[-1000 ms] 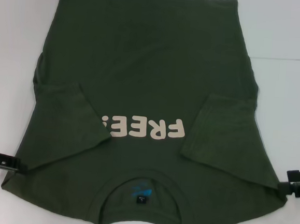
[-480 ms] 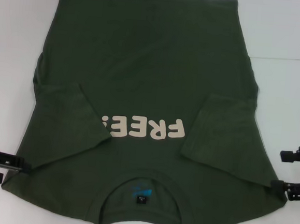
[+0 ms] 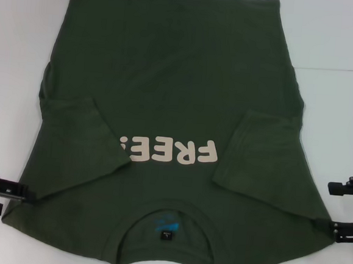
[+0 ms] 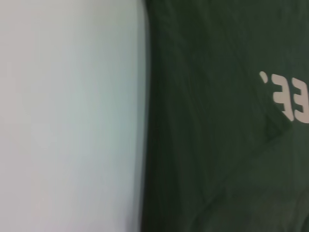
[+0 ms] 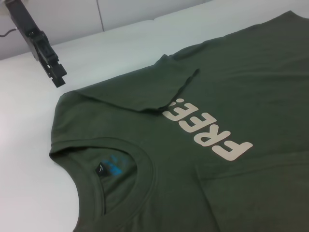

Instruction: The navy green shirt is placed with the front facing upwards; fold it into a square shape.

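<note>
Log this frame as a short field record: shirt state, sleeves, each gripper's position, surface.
shirt: navy green shirt lying flat, front up, FREE! lettering visible, collar nearest the robot
sleeves: both folded inward over the chest
left gripper: left gripper at the shirt's left shoulder edge
right gripper: right gripper open at the right shoulder edge, lower finger above the fabric
surface: white table
fold stage: body not yet folded
</note>
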Robot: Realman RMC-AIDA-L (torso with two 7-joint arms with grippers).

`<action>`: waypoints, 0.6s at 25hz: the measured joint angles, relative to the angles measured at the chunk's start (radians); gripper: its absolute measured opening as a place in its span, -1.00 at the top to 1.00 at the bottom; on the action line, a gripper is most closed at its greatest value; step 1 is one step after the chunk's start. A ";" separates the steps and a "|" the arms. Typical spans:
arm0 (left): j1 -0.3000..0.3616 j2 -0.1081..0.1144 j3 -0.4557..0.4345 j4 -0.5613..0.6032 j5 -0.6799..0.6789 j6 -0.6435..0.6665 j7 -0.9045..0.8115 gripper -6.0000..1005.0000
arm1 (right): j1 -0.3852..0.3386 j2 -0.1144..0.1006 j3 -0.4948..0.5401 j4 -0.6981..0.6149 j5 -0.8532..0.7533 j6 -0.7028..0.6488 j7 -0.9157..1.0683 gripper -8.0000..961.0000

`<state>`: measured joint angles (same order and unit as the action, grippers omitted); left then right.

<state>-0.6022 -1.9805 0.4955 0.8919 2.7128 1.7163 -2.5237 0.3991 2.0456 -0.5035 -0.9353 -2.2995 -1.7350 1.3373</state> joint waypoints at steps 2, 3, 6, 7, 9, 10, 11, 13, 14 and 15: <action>0.001 -0.001 0.002 -0.003 0.004 -0.008 0.000 -0.87 | -0.002 0.004 -0.002 0.000 0.000 0.001 -0.019 -0.84; 0.002 -0.001 0.002 -0.006 0.007 -0.009 -0.001 -0.87 | -0.003 0.006 -0.003 -0.001 0.000 0.002 -0.026 -0.84; 0.003 -0.001 0.003 -0.013 0.018 -0.013 -0.002 -0.86 | -0.003 0.009 -0.009 -0.003 0.000 0.004 -0.034 -0.84; 0.004 -0.001 0.003 -0.014 0.022 -0.015 -0.002 -0.87 | -0.003 0.009 -0.010 -0.003 0.000 0.005 -0.036 -0.84; 0.005 -0.002 0.003 -0.014 0.025 -0.022 -0.001 -0.87 | -0.002 0.010 -0.010 -0.002 0.000 0.008 -0.037 -0.84; 0.005 -0.003 0.003 -0.014 0.025 -0.026 0.000 -0.87 | -0.001 0.010 -0.010 -0.001 0.000 0.009 -0.037 -0.84; 0.005 -0.003 0.003 -0.014 0.025 -0.028 0.001 -0.87 | 0.000 0.010 -0.010 0.000 0.000 0.010 -0.036 -0.84; 0.005 -0.003 0.003 -0.014 0.025 -0.030 0.002 -0.87 | 0.000 0.010 -0.010 0.000 0.000 0.010 -0.034 -0.84; 0.004 -0.003 0.003 -0.015 0.025 -0.032 0.002 -0.87 | 0.000 0.010 -0.011 0.000 0.000 0.010 -0.033 -0.84; 0.003 -0.003 0.003 -0.017 0.025 -0.033 0.003 -0.87 | 0.000 0.010 -0.010 0.000 0.000 0.011 -0.032 -0.84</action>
<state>-0.5987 -1.9838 0.4986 0.8746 2.7382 1.6832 -2.5211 0.3988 2.0555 -0.5139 -0.9354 -2.2994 -1.7243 1.3054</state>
